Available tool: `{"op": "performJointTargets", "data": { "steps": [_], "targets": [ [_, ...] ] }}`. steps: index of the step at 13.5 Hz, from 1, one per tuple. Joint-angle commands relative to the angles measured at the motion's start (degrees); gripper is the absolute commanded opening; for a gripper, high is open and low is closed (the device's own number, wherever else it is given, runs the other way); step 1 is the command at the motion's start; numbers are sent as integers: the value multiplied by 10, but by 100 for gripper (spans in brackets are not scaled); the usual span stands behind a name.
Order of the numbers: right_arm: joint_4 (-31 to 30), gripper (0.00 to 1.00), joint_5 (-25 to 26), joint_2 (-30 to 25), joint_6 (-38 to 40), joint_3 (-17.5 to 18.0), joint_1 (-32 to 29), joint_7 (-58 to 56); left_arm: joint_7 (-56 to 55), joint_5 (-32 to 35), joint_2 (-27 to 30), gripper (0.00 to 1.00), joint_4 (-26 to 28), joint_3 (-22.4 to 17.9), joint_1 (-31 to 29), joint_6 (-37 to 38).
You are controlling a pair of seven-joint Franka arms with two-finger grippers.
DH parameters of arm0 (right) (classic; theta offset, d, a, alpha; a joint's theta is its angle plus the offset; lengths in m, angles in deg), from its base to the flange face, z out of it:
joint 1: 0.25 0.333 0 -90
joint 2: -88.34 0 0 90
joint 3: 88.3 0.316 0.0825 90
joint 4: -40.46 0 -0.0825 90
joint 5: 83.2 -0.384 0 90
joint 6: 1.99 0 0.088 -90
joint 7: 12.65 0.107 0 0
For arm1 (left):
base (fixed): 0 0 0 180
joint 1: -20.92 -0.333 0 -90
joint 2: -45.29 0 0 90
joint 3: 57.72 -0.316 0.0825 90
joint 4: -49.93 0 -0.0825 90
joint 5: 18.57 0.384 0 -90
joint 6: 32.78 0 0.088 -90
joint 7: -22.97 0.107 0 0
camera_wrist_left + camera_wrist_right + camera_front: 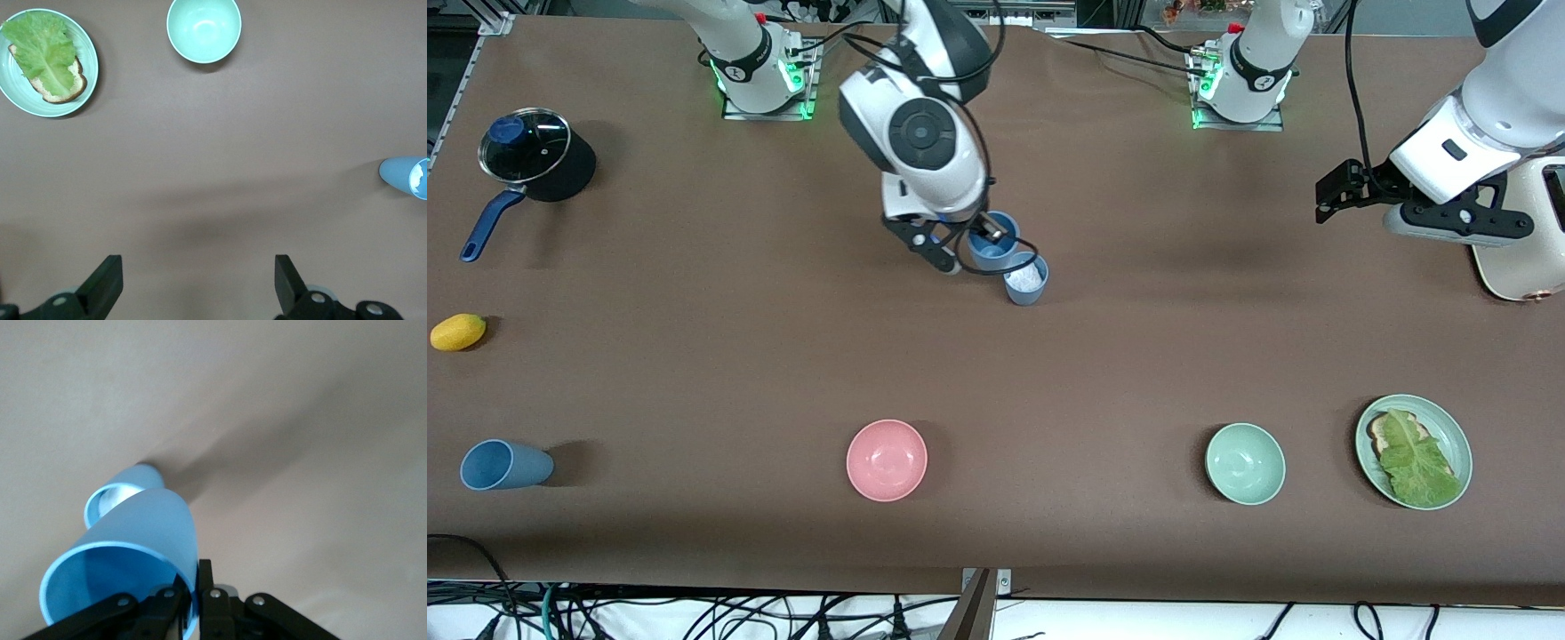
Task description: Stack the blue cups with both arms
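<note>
My right gripper [960,252] is shut on the rim of the brighter mid-blue cup [993,240] and holds it tilted above the middle of the table, right beside the slate-blue cup [1027,281]. The slate-blue cup stands upright with something white inside. In the right wrist view one finger is inside the held cup [143,540] and one outside, at my right gripper [193,590]. The slate-blue cup [120,495] shows just under the held cup. My left gripper [1343,200] is open and empty, waiting above the left arm's end of the table. In its wrist view [198,283] the slate-blue cup [403,177] shows at the edge.
Another blue cup [503,465] stands upright near the front at the right arm's end. A pink bowl [887,460], a mint-green bowl [1245,463] and a green plate [1458,436] with bread and lettuce line the front. A lidded pot [534,156], a yellow fruit [458,332] and a cream appliance [1520,258] stand at the ends.
</note>
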State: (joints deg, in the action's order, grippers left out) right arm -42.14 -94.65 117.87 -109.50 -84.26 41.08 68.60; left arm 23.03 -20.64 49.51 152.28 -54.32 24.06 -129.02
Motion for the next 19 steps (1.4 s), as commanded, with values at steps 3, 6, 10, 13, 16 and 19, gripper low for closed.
{"op": "performJointTargets", "data": {
  "steps": [3, 6, 10, 13, 16, 19],
  "targets": [
    [72, 0, -23, 56, 10, -5, 16, 23, 14, -5, -4, 100, 0, -16, 15, 1],
    [75, 0, -23, 69, -13, -5, 16, 24, 7, -4, -7, 100, -9, -13, 11, 1],
    [76, 0, -23, 77, -35, -6, 16, 22, 7, -4, -10, 100, -8, -14, 8, 1],
    [76, 0, -23, 83, -38, -6, 16, 22, 7, -5, -14, 100, -10, -13, 4, -2],
    [76, 0, -23, 87, -38, -7, 16, 26, 6, -6, -14, 100, -10, -12, 4, 0],
    [76, 100, -22, 86, -38, -11, 14, 26, 7, -6, -14, 100, -10, -13, 3, 0]
  ]
}}
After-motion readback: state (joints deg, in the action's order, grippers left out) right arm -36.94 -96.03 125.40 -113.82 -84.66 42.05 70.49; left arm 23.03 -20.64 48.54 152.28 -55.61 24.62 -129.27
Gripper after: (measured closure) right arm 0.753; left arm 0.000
